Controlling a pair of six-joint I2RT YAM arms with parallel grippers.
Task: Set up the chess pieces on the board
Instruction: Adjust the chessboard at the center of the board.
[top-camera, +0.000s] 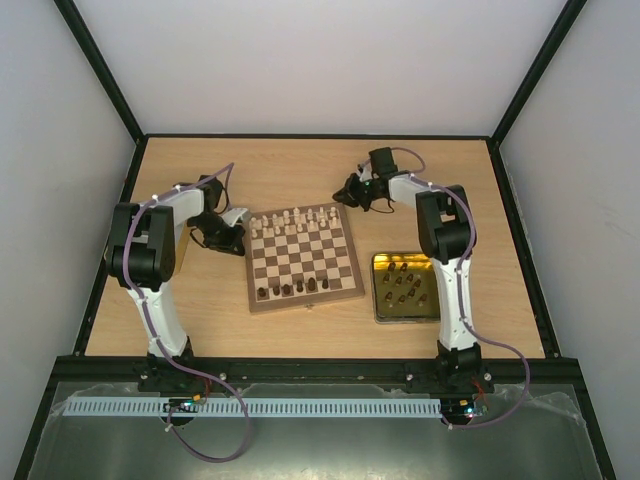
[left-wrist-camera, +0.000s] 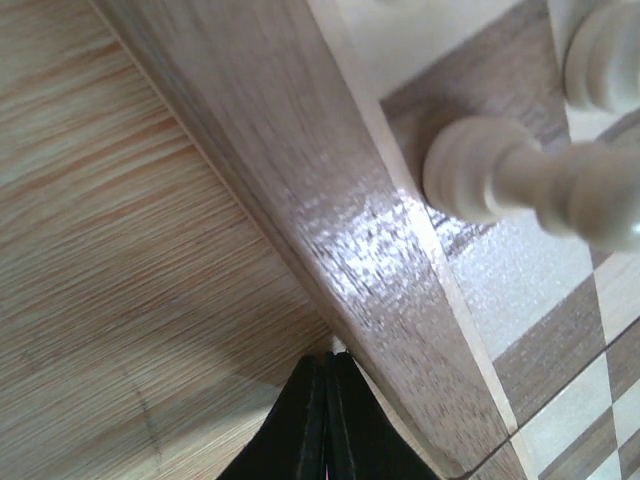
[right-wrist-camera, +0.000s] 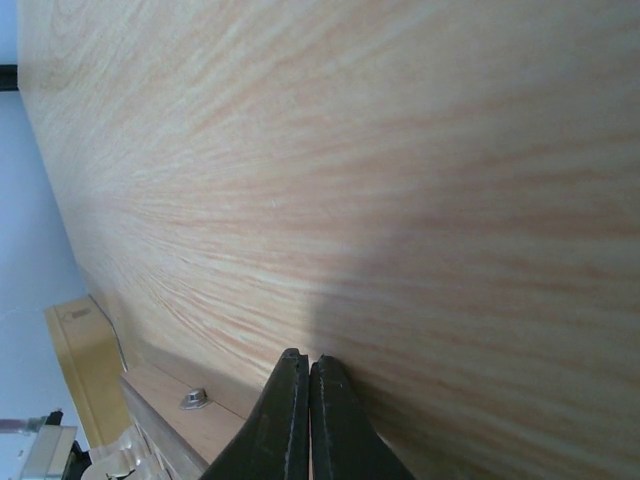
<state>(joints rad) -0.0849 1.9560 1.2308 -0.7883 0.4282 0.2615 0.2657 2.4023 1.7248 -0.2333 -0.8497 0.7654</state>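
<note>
The board (top-camera: 303, 256) lies in the middle of the table. Pale cream chess pieces (top-camera: 296, 222) stand on its two far rows, and a few dark ones (top-camera: 294, 288) on its near row. More dark pieces (top-camera: 403, 284) lie in the gold tray (top-camera: 380, 303) to the right. My left gripper (top-camera: 240, 232) is shut and empty, its tips (left-wrist-camera: 328, 362) against the board's brown border (left-wrist-camera: 330, 200), with a pale piece (left-wrist-camera: 500, 180) close by. My right gripper (top-camera: 342, 194) is shut and empty, low over bare table off the board's far right corner; it also shows in the right wrist view (right-wrist-camera: 306, 362).
White walls with black frame posts close the table on three sides. A black rail (top-camera: 320, 372) runs along the near edge by the arm bases. In the right wrist view a metal clasp (right-wrist-camera: 194, 399) sits on a wooden edge at the lower left.
</note>
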